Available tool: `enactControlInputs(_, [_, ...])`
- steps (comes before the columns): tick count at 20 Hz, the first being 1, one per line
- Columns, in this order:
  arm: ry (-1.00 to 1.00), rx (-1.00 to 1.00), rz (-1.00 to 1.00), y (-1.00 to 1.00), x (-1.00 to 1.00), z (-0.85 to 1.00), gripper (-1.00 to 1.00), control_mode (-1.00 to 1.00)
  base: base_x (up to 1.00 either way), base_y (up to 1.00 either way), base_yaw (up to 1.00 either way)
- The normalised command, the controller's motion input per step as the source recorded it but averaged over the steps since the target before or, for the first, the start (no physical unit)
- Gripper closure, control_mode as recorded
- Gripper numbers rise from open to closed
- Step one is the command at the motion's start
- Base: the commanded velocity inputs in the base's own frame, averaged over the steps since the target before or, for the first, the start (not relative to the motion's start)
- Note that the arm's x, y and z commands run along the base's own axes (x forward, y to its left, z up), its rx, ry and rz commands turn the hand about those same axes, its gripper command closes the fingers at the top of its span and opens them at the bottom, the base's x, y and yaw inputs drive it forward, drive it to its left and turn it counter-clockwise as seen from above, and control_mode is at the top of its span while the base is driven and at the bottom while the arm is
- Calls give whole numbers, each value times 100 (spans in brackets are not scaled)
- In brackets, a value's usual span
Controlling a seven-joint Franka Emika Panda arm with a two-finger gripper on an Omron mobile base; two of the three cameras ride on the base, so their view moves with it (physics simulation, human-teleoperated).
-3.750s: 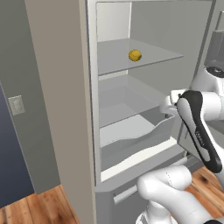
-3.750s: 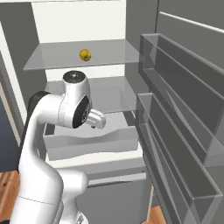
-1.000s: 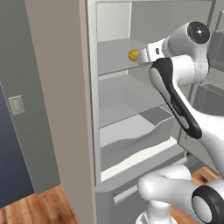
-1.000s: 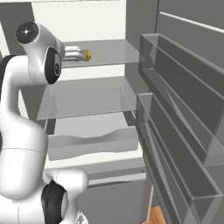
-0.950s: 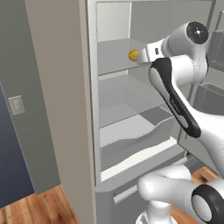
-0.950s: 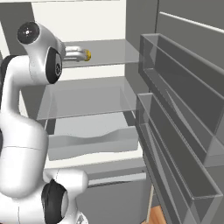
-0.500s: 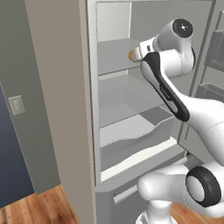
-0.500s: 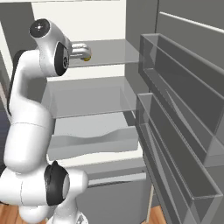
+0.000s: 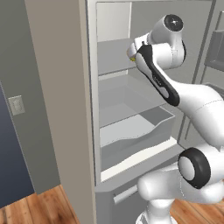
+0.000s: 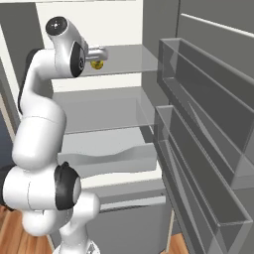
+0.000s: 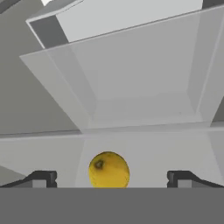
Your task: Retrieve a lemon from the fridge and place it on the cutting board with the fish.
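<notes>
Reaching into the fridge (image 10: 124,30), your hand (image 11: 109,179) is wide open, gripping nothing, fingertips (image 11: 41,178) still short of the lemon (image 11: 109,169) on the shelf (image 11: 144,144), not yet ready to close.

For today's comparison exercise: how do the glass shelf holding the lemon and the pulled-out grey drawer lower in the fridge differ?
The clear, flat glass shelf sits high in the tall light-grey fridge; the opaque grey drawer sits low.
The shelf is a thin sheet; the drawer is a deep bin with walls.
The shelf carries the small yellow lemon, beyond the open claw tips; the drawer looks bare.
Both are inside the fridge.
</notes>
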Motion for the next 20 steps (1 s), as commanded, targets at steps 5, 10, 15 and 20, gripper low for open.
enactControlInputs(5, [0,0,0,6,35,-1,-100,-100,0,0,0])
enactControlInputs(10, [-1,-1,0,10,37,-1,-100,-100,0,0,0])
enactControlInputs(15, [0,-3,0,2,53,-1,-100,-100,0,0,0])
enactControlInputs(20, [0,-1,3,0,42,-3,-100,-100,0,0,0])
